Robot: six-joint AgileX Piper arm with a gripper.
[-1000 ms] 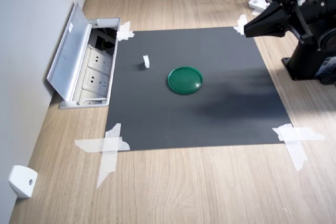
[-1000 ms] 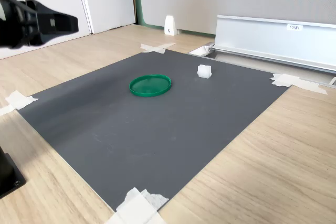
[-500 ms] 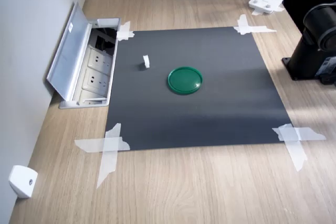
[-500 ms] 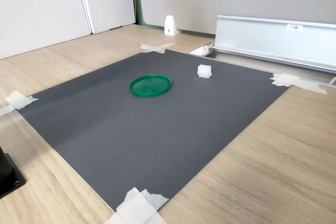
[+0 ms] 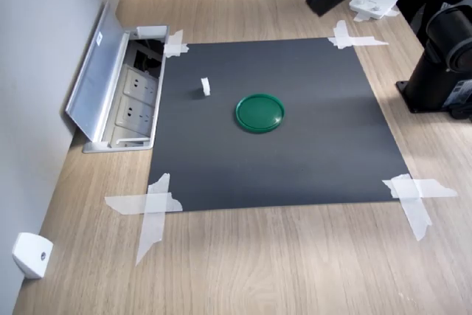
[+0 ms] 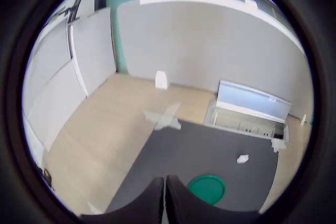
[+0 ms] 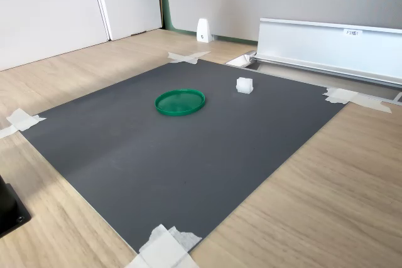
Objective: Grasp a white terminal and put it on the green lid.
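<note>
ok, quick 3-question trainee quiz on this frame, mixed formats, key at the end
1. True or false: the white terminal sits on the green lid.
2. In the wrist view, how do the jaws of the gripper stand? A) wide open B) closed together with nothing between them C) clamped on the terminal
3. Fill in: in the first exterior view, the terminal stands between the lid and the open ____ box.

Key: 1 false, it stands apart on the dark mat; 2 B; 3 socket.

Round dark-green plastic lid (image 5: 259, 113), glossy; tiny white plastic terminal block (image 7: 244, 85), semi-matt; dark grey mat (image 5: 295, 160), matt, smooth; wood-grain counter (image 5: 280, 263), satin.
</note>
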